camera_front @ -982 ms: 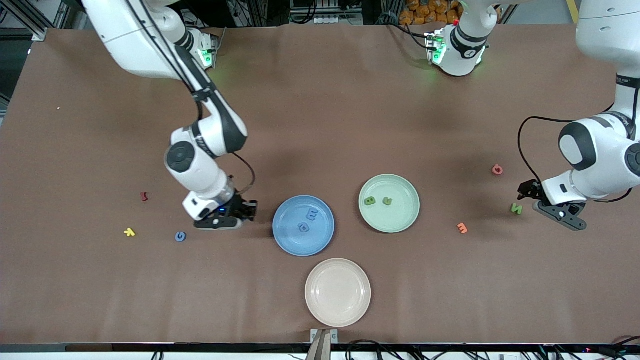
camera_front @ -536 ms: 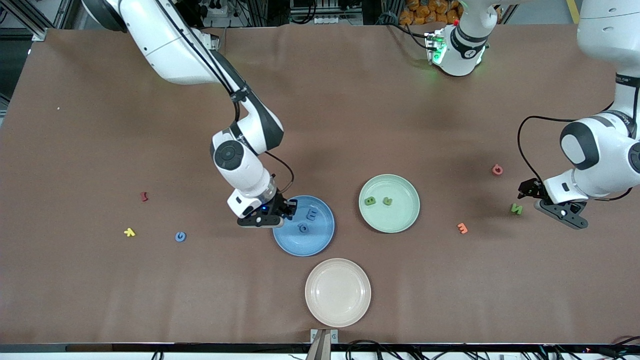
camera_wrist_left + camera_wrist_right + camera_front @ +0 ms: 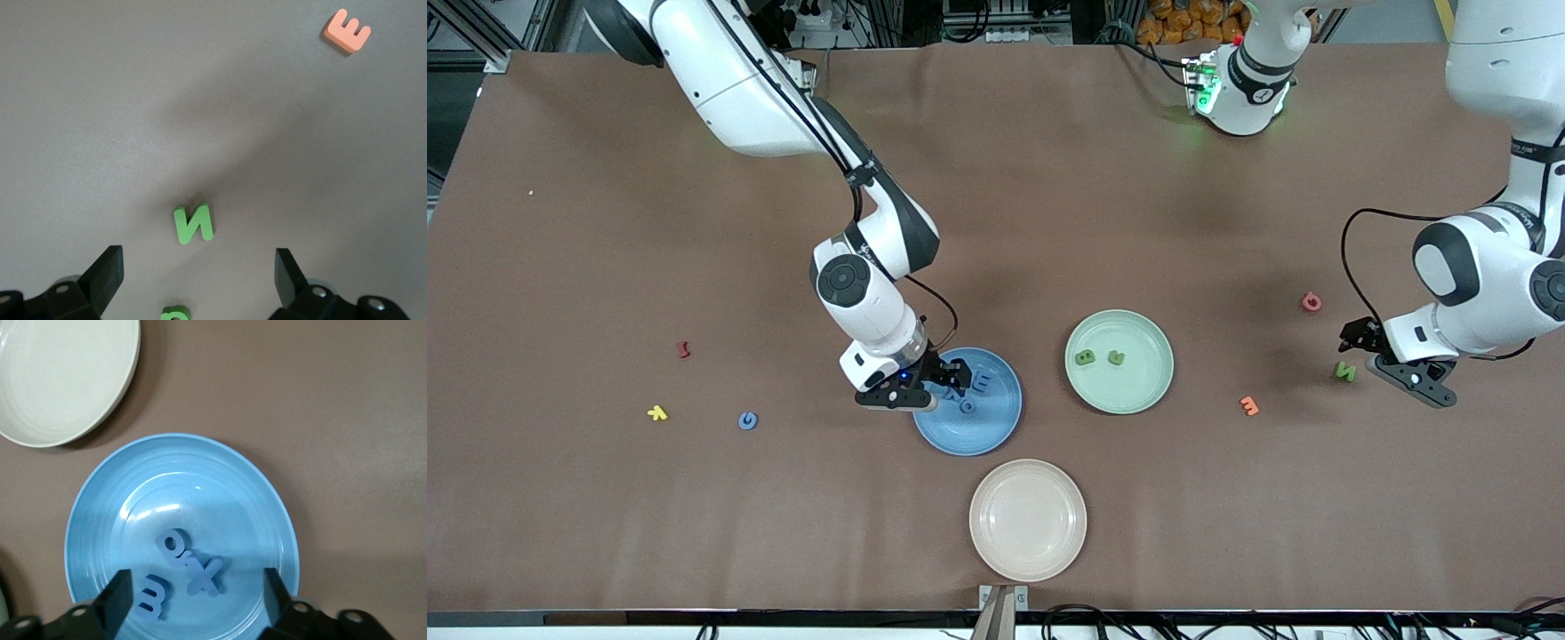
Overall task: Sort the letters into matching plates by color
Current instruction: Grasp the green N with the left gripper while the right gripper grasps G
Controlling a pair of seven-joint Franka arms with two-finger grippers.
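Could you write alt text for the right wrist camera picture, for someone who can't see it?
Seen from above between the open fingers of the right gripper, a blue plate on a brown table holds three small blue letters clustered together. The edge of a cream plate shows at one corner.

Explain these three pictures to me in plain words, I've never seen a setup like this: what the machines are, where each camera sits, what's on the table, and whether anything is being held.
Two white robot arms work at a brown table. One picture looks down from a high camera facing them; the other two come from cameras on their wrists.

The right gripper hangs open over the blue plate, holding nothing; three blue letters lie in the plate beneath it. One blue letter lies on the table toward the right arm's end.

The left gripper is open and empty over a green letter N, with an orange letter nearby. The green plate holds two green letters. The cream plate holds nothing.
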